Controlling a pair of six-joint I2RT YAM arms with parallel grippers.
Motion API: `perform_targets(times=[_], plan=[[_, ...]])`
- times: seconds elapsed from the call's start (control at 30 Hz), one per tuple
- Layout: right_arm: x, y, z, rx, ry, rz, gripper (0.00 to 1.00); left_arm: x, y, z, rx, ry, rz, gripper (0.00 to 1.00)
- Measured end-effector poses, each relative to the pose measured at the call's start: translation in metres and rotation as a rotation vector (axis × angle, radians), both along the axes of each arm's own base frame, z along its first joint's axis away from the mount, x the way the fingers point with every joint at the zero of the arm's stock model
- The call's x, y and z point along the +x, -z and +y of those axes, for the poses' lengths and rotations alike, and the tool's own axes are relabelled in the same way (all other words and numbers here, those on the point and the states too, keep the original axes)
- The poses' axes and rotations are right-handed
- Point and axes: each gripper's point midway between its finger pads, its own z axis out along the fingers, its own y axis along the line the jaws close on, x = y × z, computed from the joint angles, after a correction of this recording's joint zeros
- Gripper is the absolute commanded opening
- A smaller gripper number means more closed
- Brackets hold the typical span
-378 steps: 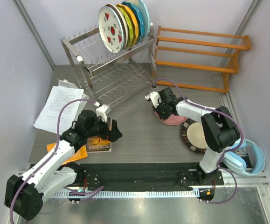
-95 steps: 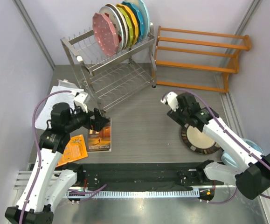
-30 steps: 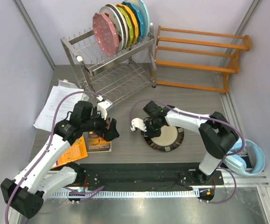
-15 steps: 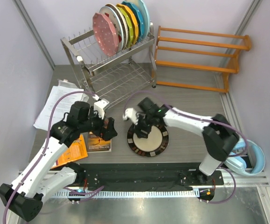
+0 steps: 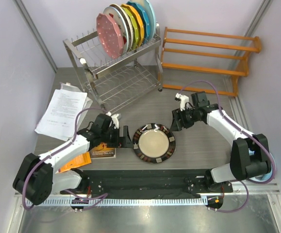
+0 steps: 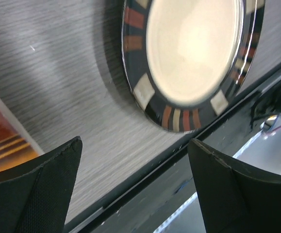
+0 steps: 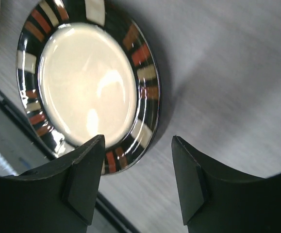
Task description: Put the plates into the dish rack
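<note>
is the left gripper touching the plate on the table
Apart. The left wrist view shows bare table between the open left gripper and the plate rim.

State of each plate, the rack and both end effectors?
left end effector: open, empty
right end effector: open, empty
dish rack: upright, top tier loaded
pink polka-dotted plate: upright in top tier
dark-rimmed plate: flat on table, not held
</note>
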Motion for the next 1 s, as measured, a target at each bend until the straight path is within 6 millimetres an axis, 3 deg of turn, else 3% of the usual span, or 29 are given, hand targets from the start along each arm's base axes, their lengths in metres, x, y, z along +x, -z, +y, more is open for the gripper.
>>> perform_targets(times=[0.1, 0.23, 0.43, 0.7, 0.73, 0.77, 0.83, 0.9, 1.0], plan=[[-0.012, 0.013, -0.006, 0.041, 0.032, 0.103, 0.62, 0.007, 0.005, -0.006, -0.027, -0.044, 0.02, 0.89], [-0.012, 0.023, -0.01, 0.115, 0.058, 0.192, 0.61, 0.021, 0.011, -0.017, -0.065, -0.087, 0.03, 0.83], [-0.015, 0.043, -0.014, 0.175, 0.07, 0.332, 0.61, 0.028, 0.034, -0.027, -0.074, -0.113, 0.097, 0.66], [-0.018, 0.052, -0.007, 0.239, -0.048, 0.473, 0.58, 0.032, 0.041, -0.046, -0.141, -0.099, 0.136, 0.44], [-0.019, 0.053, -0.007, 0.251, -0.068, 0.497, 0.58, 0.032, 0.042, -0.049, -0.15, -0.094, 0.138, 0.39], [-0.02, 0.055, -0.006, 0.262, -0.087, 0.528, 0.58, 0.032, 0.043, -0.052, -0.159, -0.09, 0.141, 0.2], [-0.021, 0.061, -0.008, 0.276, -0.127, 0.562, 0.57, 0.032, 0.048, -0.054, -0.161, -0.091, 0.152, 0.03], [-0.024, 0.066, -0.012, 0.286, -0.162, 0.588, 0.57, 0.033, 0.051, -0.059, -0.19, -0.095, 0.192, 0.0], [-0.031, 0.066, -0.015, 0.306, -0.201, 0.62, 0.57, 0.037, 0.041, -0.072, -0.25, -0.07, 0.202, 0.0]])
